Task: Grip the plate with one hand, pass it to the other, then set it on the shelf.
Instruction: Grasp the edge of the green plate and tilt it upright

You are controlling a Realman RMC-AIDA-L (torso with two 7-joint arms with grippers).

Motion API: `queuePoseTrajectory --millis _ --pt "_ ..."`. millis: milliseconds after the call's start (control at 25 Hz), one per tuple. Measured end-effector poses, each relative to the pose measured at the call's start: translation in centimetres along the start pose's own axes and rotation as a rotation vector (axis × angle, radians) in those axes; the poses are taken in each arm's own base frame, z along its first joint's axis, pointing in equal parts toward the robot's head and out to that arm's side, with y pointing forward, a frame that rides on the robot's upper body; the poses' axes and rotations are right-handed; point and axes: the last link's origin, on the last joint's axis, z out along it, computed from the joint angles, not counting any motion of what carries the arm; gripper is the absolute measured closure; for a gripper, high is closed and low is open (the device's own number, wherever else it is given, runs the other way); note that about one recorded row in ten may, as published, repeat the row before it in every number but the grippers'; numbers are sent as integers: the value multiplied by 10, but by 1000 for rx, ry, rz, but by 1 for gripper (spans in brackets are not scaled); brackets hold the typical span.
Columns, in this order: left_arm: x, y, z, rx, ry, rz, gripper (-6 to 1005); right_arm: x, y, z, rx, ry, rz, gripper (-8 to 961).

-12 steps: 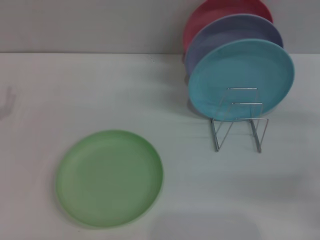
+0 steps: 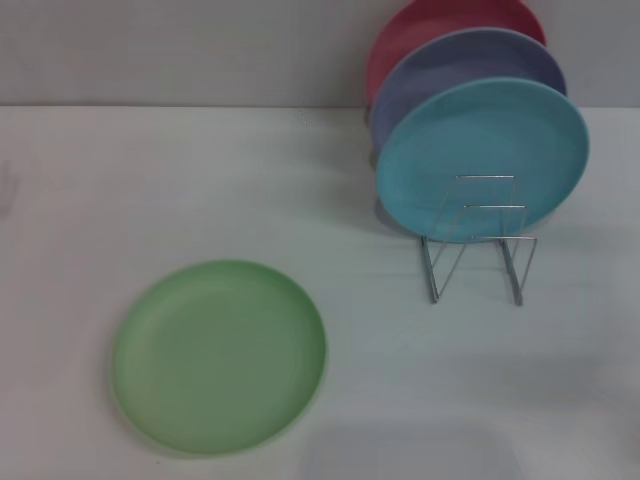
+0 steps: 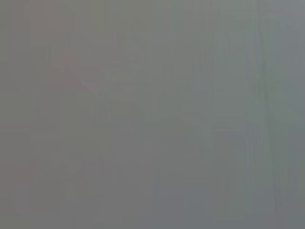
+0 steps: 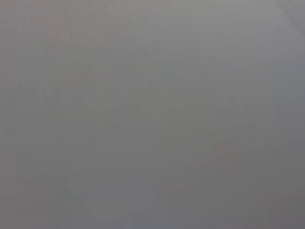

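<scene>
Green plate (image 2: 219, 356): a round, light green plate with a shallow rim lies flat on the white table (image 2: 150, 190), in the near left part of the head view. Nothing touches it.

Rack (image 2: 479, 240): a thin silver wire dish rack stands on the table to the right of the green plate and farther back, well apart from it. Its front upright loops are bare; two wire feet reach toward the camera.

Blue plate (image 2: 482, 158): a turquoise-blue plate stands on edge in the rack, just behind the bare front loops, its face turned toward the camera.

Lavender plate (image 2: 470, 62): it stands on edge right behind the blue plate, which covers most of it; only its upper part shows.

Red plate (image 2: 440, 20): a pinkish red plate stands at the back of the row, its upper left edge showing above the lavender one.

Table: plain white, running back to a pale grey wall (image 2: 180, 50).

Left gripper: not visible in the head view; the left wrist view is an even grey blur with nothing recognisable, so the state of its jaws cannot be told.

Right gripper: not visible in the head view either; the right wrist view is the same featureless grey, and the state of its jaws cannot be told.
</scene>
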Motion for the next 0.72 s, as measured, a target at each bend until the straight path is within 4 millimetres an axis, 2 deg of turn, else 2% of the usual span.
queuePoseTrajectory --millis 280,480,640,720 --pt "-23 -3 15 28 -173 113 171 1 4 0 -30 8 -7 225" --pt "-38 -15 24 50 -369 154 172 6 13 5 -60 24 -82 226" --pt "-40 -20 30 65 -523 130 172 11 19 7 -87 49 -94 225" --pt "-33 -16 35 58 -583 106 172 12 20 8 -90 54 -88 224"
